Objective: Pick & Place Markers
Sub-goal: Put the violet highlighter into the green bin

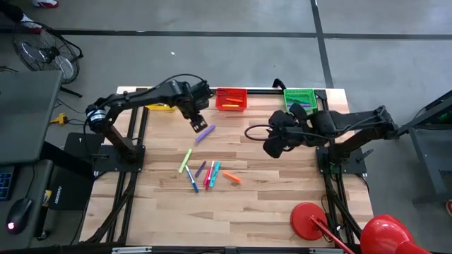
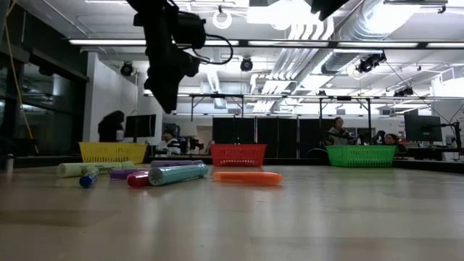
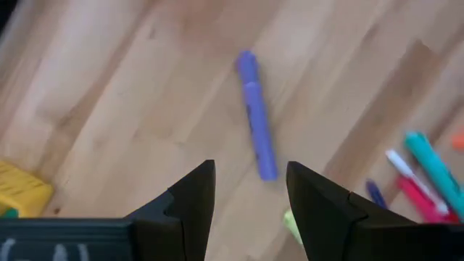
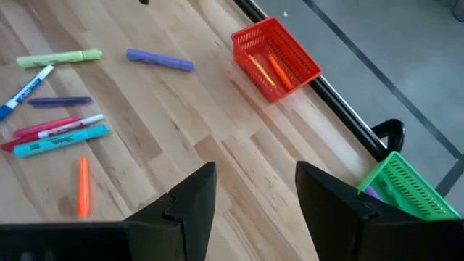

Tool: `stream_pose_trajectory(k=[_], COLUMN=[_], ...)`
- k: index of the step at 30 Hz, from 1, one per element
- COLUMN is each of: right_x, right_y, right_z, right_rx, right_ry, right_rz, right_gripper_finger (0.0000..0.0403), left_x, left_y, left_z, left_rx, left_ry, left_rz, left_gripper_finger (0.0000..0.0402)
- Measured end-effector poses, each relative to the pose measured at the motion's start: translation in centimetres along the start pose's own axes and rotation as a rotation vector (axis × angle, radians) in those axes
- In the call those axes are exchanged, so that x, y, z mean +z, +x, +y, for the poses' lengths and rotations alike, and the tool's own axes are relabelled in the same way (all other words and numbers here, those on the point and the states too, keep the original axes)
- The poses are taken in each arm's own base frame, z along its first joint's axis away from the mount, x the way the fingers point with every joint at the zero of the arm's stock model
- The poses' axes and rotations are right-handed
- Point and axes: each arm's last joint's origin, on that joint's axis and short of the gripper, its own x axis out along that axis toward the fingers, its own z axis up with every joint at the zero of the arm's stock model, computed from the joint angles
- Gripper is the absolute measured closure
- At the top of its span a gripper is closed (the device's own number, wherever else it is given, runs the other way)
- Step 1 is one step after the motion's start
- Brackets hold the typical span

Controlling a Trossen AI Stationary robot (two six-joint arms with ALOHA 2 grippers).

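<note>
Several markers lie flat on the wooden table: a purple one [image 1: 205, 132] [image 3: 257, 116] alone toward the far side, and a cluster [image 1: 206, 173] of green, purple, pink, teal, blue and orange ones [image 4: 58, 130] nearer the middle. My left gripper [image 1: 195, 126] [image 3: 250, 181] hangs open above the table, right beside the lone purple marker, pointing steeply down with nothing between its fingers. My right gripper [image 1: 274, 147] [image 4: 255, 185] hovers open over the table's right part, in front of the green basket, holding nothing.
Three mesh baskets stand along the far edge: yellow [image 1: 161, 107], red [image 1: 232, 99] with an orange and a yellow marker inside, green [image 1: 299, 98]. A red round-based object [image 1: 311, 219] sits at the near right corner. Bare wood lies between the marker cluster and the near edge.
</note>
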Motion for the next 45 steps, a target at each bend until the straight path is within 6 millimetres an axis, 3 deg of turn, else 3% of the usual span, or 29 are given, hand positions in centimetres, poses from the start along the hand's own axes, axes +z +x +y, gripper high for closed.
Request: stream_pose_trajectory(k=[4,7,11,16,26,45], right_x=[-1.3,-2.8,-4.6,-6.0,-7.1,-8.7], right_y=[1.0,2.4,4.0,5.0,4.7,3.9], right_z=[0.6,1.4,2.7,4.0,5.1,4.6], right_rx=[-0.014,-0.002,0.055,0.125,0.169,0.081], right_ry=[-0.007,-0.007,0.004,0.026,0.034,0.005], right_rz=[0.03,0.075,0.109,0.115,0.113,0.18], right_gripper_finger=[0.0224,0.0224,0.0224,0.0224,0.0224,0.0224], left_x=[0.1,0.4,0.4,0.6,0.5,0.1], left_y=[0.2,1.6,2.6,5.4,9.4,14.1], left_z=[-1.2,-2.3,-3.2,-4.0,-4.2,-4.4], left_rx=[0.113,0.171,0.14,0.145,0.116,0.066], left_ry=[-0.084,-0.091,-0.117,-0.111,-0.138,-0.065], left_rz=[-0.039,-0.035,0.002,0.075,0.212,0.362], left_gripper_finger=[0.0236,0.0228,0.0197,0.0157,0.0147,0.0154])
